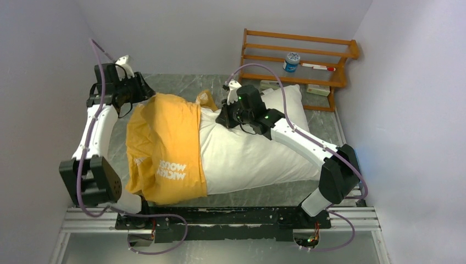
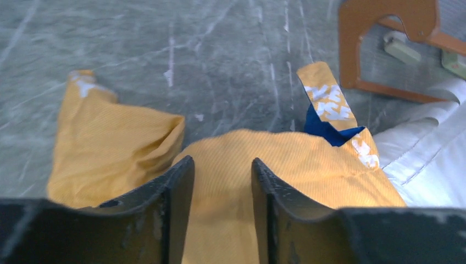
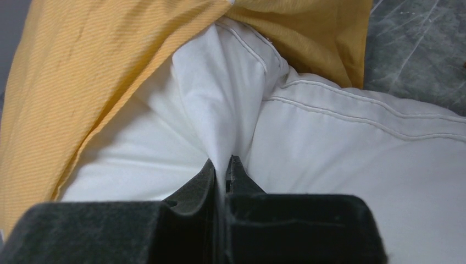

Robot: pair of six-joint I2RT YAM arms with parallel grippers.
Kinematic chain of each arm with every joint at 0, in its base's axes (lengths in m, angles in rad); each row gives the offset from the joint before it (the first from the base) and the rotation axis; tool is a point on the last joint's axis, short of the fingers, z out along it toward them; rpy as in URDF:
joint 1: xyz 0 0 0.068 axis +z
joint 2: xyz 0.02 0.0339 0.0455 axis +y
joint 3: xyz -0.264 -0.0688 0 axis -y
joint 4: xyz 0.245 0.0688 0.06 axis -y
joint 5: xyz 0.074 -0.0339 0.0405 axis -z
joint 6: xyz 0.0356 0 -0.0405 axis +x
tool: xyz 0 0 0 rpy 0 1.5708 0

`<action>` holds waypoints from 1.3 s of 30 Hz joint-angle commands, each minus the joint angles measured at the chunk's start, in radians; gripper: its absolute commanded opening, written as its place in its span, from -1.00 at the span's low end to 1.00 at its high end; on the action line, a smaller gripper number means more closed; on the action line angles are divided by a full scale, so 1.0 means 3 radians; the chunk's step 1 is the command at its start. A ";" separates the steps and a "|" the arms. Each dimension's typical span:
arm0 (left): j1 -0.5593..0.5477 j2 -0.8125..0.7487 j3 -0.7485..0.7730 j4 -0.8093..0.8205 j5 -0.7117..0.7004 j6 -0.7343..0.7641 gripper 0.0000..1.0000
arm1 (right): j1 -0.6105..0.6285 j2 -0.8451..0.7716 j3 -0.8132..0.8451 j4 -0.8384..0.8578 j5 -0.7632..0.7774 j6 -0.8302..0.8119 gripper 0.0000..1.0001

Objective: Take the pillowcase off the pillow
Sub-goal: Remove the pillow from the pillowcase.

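The yellow-orange pillowcase (image 1: 165, 143) with white lettering covers the left part of the white pillow (image 1: 253, 148), whose right part lies bare. My left gripper (image 1: 144, 91) sits at the pillowcase's far left corner. In the left wrist view the gripper (image 2: 222, 160) has its fingers open part way at a thick bulge of the pillowcase (image 2: 110, 148). A blue inner face shows at a flap. My right gripper (image 1: 224, 118) is on the pillow near the pillowcase's edge. In the right wrist view the gripper (image 3: 221, 162) is shut on a pinched fold of the pillow (image 3: 357, 159), beside the pillowcase (image 3: 82, 66).
A wooden rack (image 1: 297, 55) stands at the back right, holding a jar (image 1: 292, 61), a marker (image 1: 317, 67) and small boxes. It also shows in the left wrist view (image 2: 384, 44). Grey marble table (image 1: 181, 82) lies behind the pillow. Walls stand close on both sides.
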 commanded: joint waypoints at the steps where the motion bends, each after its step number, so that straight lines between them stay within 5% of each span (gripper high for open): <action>1: -0.0003 0.0455 0.0100 0.0082 0.0713 0.0120 0.09 | -0.0099 -0.0051 -0.0102 -0.0559 0.0197 -0.0046 -1.00; 4: -0.0003 0.0473 -0.0028 0.0235 0.0850 0.0044 0.45 | -0.0094 -0.0054 -0.0097 -0.0582 0.0203 -0.0049 -1.00; 7: 0.0002 0.0417 -0.0167 0.0493 0.0991 -0.0160 0.58 | -0.0096 -0.0030 -0.0097 -0.0595 0.0192 -0.0041 -1.00; 9: 0.0006 0.0386 -0.0240 0.0661 0.1098 -0.0308 0.38 | -0.0096 0.0008 -0.0097 -0.0609 0.0182 -0.0033 -1.00; 14: 0.0035 0.0338 -0.0170 0.0471 0.0884 -0.0319 -0.87 | -0.0093 0.0053 -0.0111 -0.0633 0.0192 -0.0010 -1.00; 24: 0.0077 -0.0177 0.0128 -0.0048 -0.1410 -0.0008 -0.90 | -0.0103 0.0101 -0.0099 -0.0762 0.0585 0.0057 -1.00; 34: 0.0225 -0.0288 0.0152 -0.0312 -0.2591 -0.0186 -0.90 | -0.0568 0.0033 -0.0042 -0.0808 0.0980 0.0338 -1.00; 39: 0.0298 -0.0315 0.0178 -0.0352 -0.2452 -0.0317 -0.91 | -0.0814 0.0008 0.0130 -0.0831 0.0938 0.0339 -1.00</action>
